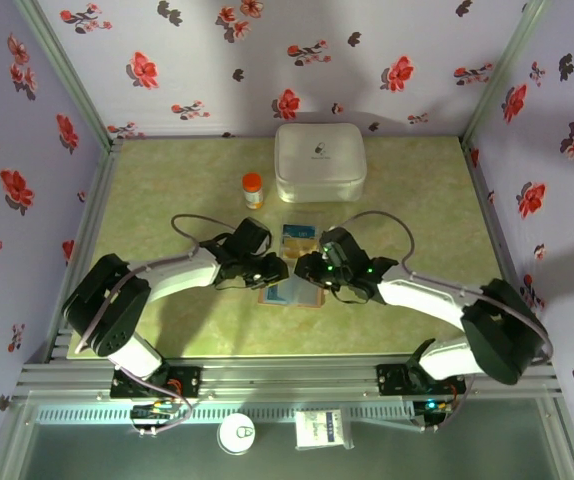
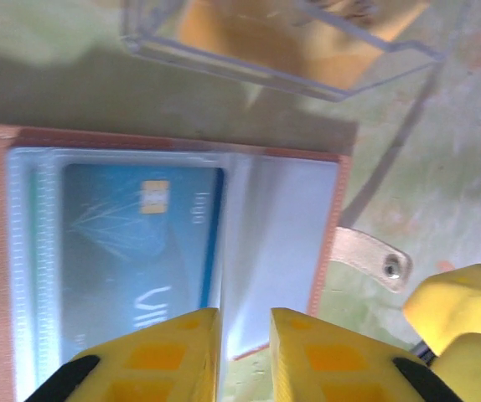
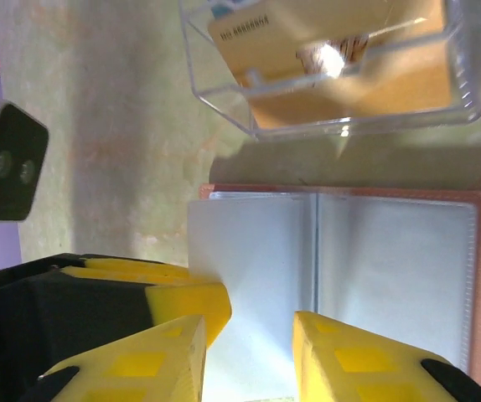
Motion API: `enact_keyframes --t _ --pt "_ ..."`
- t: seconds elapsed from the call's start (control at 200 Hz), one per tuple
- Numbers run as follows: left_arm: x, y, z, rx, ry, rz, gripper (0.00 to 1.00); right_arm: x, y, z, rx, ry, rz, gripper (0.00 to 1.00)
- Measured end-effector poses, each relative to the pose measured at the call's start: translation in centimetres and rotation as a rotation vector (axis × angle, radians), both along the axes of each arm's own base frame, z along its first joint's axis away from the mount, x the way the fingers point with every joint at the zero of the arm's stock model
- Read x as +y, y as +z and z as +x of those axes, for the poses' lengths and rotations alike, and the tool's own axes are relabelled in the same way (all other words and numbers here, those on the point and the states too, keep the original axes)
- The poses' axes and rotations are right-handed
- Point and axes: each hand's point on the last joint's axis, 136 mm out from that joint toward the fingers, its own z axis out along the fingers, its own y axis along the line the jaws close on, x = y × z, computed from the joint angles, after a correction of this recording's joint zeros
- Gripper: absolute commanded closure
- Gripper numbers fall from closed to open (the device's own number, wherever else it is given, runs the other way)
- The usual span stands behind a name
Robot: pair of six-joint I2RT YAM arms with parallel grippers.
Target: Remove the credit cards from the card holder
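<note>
1. Trouble is waiting at the card holder (image 2: 282,234), which is lying open and flat on the table (image 1: 167,200) between the two arms. A blue card (image 2: 140,251) is sitting in one of its clear pockets.
2. The left gripper (image 2: 245,335) is hanging over the holder's edge with its fingers a little apart, holding nothing that I can see. The right gripper (image 3: 249,352) is hanging over the empty pockets, open a bit wider and holding nothing either.
3. I am guessing the pocket is hugging the card tight, so fingers may be slipping off it, or dragging the whole holder along if nothing is pinning it down.
4. Both grippers are crowding close together, so they may be bumping each other, or knocking the clear box (image 3: 333,75) with the orange-yellow card (image 3: 324,33) just beside the holder.
5. The table is looking pale green and blotchy. Flowery walls (image 1: 367,50) are standing round it, and a white case (image 1: 319,160) and a little orange bottle (image 1: 253,190) are sitting further back.
</note>
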Motion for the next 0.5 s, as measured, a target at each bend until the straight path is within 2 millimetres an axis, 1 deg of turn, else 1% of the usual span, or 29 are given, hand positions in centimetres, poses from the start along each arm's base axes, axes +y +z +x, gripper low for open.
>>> enact_keyframes --t 0.08,0.195,0.36,0.5 --pt "-1.2 0.7 0.1 -0.009 -0.021 -0.016 0.71 -1.3 1.1 0.3 -0.031 -0.023 -0.025 0.66" --pt "-2.9 0.9 0.2 -0.007 -0.051 -0.027 0.67 -3.0 1.9 0.3 -0.053 -0.052 -0.061 0.65" --pt "-4.7 0.0 -0.1 0.019 -0.088 -0.017 0.64 -4.7 2.0 0.0 -0.057 -0.074 -0.109 0.64" --pt "-5.5 -0.8 -0.3 0.042 -0.109 -0.009 0.6 -5.3 1.8 -0.2 -0.055 -0.077 -0.137 0.63"
